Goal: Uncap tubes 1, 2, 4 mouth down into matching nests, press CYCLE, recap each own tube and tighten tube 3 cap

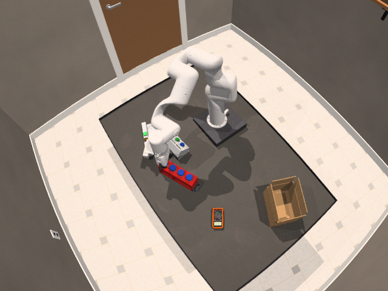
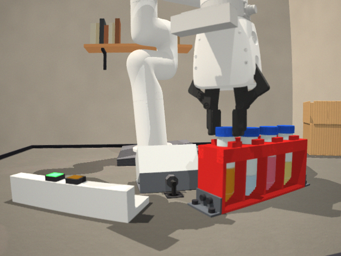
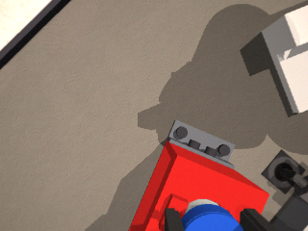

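The red decapping rack [image 2: 252, 170] holds a row of tubes, each with a blue cap on. My gripper [image 2: 227, 132] stands upright over the rack's end nearest the cap tray and is shut on the blue cap of tube 4 [image 2: 224, 130], which sits on its tube. The wrist view shows that cap [image 3: 207, 218] between the black fingers above the rack's end bracket [image 3: 202, 144]. The white cap tray [image 2: 71, 192] lies left of the rack, its green lamp [image 2: 55, 175] lit and its amber lamp [image 2: 74, 178] dark. The key housing [image 1: 179, 145] carries the green key [image 1: 177, 139] and the blue key [image 1: 182, 144].
The key housing [image 2: 168, 168] stands close behind the rack's left end, with a small black fitting [image 2: 172, 185] at its front. An open cardboard box [image 1: 285, 200] and an orange multimeter [image 1: 217, 218] lie farther off on the dark mat. The arm's base [image 1: 216, 122] stands behind.
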